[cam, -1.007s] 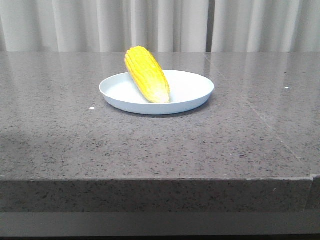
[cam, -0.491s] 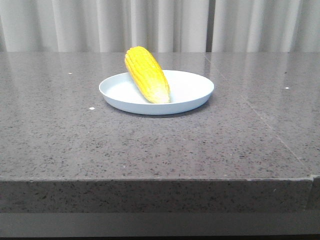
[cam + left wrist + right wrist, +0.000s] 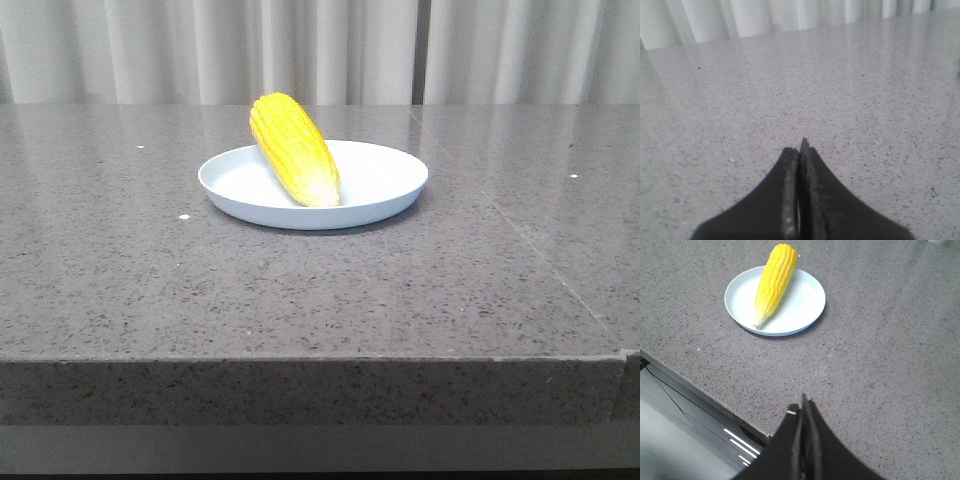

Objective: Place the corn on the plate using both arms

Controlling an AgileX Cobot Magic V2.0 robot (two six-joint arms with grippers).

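While resting across the plate (image 3: 375, 185) at frame centre on the counter (image 3: 300, 290), corn (image 3: 293, 148) overhanging the back rim. Left hand (image 3: 799, 150) pressed together, empty. Right hand (image 3: 802, 410) pressed together, empty, well apart from plate.

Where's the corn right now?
In the front view, the corn lies on the plate, left of its middle, fat end overhanging the far rim, near table centre.

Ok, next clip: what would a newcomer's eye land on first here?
The bright yellow corn lying across the pale plate, its far end overhanging the back rim, near the middle of the grey speckled table. Next, each wrist view shows black fingers pressed shut, left gripper and right gripper, neither holding anything.
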